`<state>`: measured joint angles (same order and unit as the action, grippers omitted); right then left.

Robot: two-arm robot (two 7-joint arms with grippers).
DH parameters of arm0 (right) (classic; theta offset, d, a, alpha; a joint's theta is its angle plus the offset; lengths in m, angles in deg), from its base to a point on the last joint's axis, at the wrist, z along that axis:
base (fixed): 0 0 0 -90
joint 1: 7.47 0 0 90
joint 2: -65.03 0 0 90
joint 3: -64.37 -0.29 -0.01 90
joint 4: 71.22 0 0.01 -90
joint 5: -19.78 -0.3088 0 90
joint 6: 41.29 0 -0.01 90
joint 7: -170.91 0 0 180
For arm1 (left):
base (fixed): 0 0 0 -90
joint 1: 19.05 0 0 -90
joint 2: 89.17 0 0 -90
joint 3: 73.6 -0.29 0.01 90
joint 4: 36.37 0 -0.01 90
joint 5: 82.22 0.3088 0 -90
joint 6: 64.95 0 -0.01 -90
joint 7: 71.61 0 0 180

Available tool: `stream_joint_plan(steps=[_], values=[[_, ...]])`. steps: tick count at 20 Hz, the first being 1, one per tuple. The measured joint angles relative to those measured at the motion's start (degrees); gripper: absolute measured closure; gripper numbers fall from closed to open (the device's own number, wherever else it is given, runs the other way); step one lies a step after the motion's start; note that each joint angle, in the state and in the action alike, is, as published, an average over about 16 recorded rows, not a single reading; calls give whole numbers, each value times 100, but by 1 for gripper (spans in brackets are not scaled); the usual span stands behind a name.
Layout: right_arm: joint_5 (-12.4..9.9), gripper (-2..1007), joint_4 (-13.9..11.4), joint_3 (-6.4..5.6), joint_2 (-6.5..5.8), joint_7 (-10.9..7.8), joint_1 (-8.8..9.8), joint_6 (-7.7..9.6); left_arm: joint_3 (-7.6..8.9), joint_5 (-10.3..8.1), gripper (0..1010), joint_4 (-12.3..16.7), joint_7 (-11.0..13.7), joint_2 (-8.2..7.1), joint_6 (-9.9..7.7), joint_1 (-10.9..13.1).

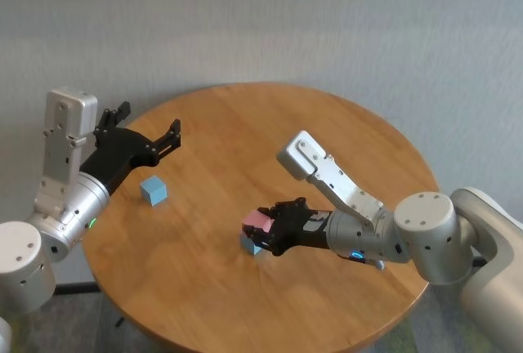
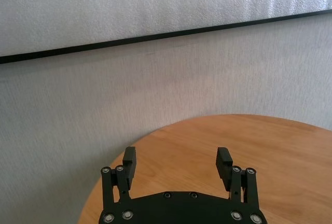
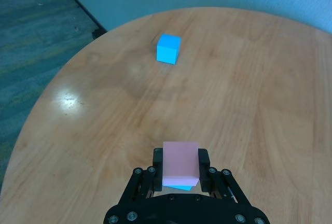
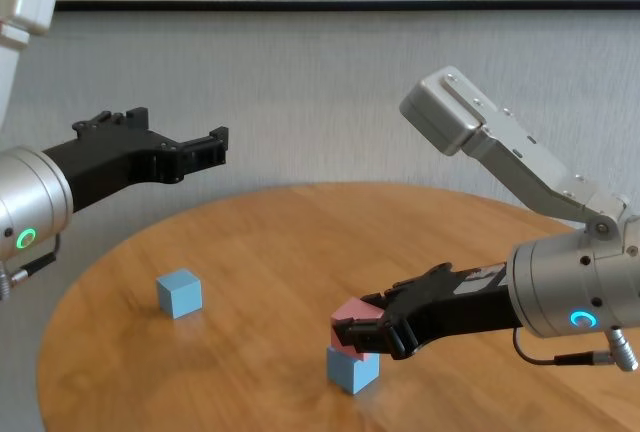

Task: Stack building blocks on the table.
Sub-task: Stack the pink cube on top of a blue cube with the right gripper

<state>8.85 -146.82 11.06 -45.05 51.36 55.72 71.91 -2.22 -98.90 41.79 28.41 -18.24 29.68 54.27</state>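
Observation:
My right gripper [image 1: 267, 226] is shut on the pink building block [image 1: 256, 223], low over the front middle of the table [image 1: 327, 124]. The pink block [image 4: 351, 313] sits slightly tilted right on top of a light blue block [image 4: 352, 370]; I cannot tell whether they touch. In the right wrist view the pink block [image 3: 180, 163] hides most of that blue block [image 3: 182, 186]. A second light blue block [image 1: 154, 189] stands alone at the table's left. My left gripper [image 1: 149, 121] hangs open and empty above the left rim, beyond that block.
Behind the round table is a pale textured wall [image 2: 166, 79] with a dark strip. Bare wood lies between the two blue blocks and across the far half of the table. The table's left edge [image 3: 36, 115] drops off to the floor.

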Motion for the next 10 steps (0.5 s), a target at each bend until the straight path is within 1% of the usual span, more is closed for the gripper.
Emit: stream_joint_plan(steps=[10], values=[[86, 646, 81, -55, 85, -31, -11, 48, 0, 0, 9, 0, 0, 0, 0, 0]])
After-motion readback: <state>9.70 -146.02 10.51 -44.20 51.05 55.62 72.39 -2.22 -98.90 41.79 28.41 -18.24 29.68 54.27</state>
